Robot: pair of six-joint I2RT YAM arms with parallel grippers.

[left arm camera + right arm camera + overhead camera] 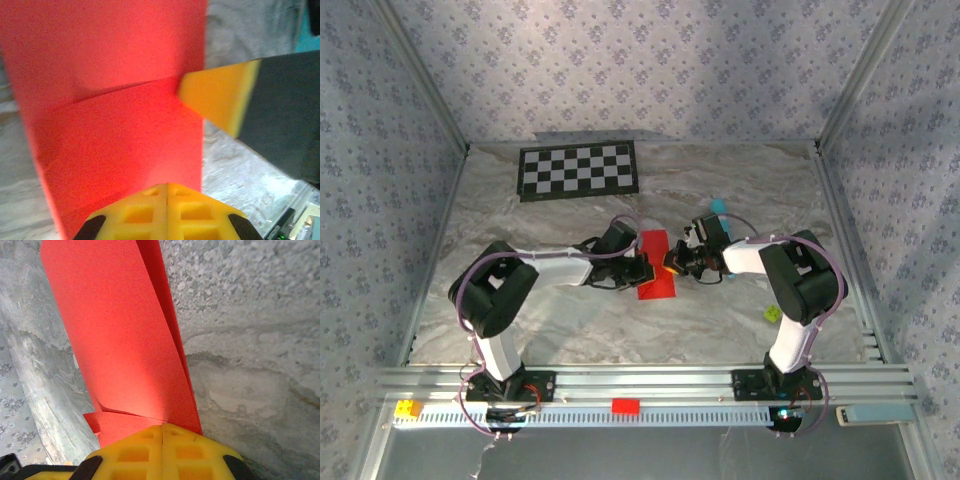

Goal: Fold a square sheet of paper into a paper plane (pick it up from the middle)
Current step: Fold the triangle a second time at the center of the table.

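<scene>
Grip status: left gripper has its yellow pads pressed flat together, seam closed, and the square sheet of paper lies beneath them, not between them, so I judge they are sliding over it to press the crease. Right gripper is also shut in its own wrist view, with pads clenched and the red layers converging into the closed tip. Sheet does not lie as a flat square: doubled layers show along one long edge in the right wrist view, and a shallow slanting crease with a small flap crosses it in the left wrist view. Location: middle of the table, between the two wrists and well short of the checkerboard. In the left wrist view a right fingertip meets the paper's side edge, so the two grippers sit close together and come in from opposite sides. Likely reason: one gripper anchors the folded layers so they cannot spring apart while the other sets the next crease, since thin paper has no stiffness of its own. Judgement: early to middle of folding, with no pointed dart shape yet. Risks: the sliding press could tear the paper or skew the crease, and the paper could slip under either gripper.
</scene>
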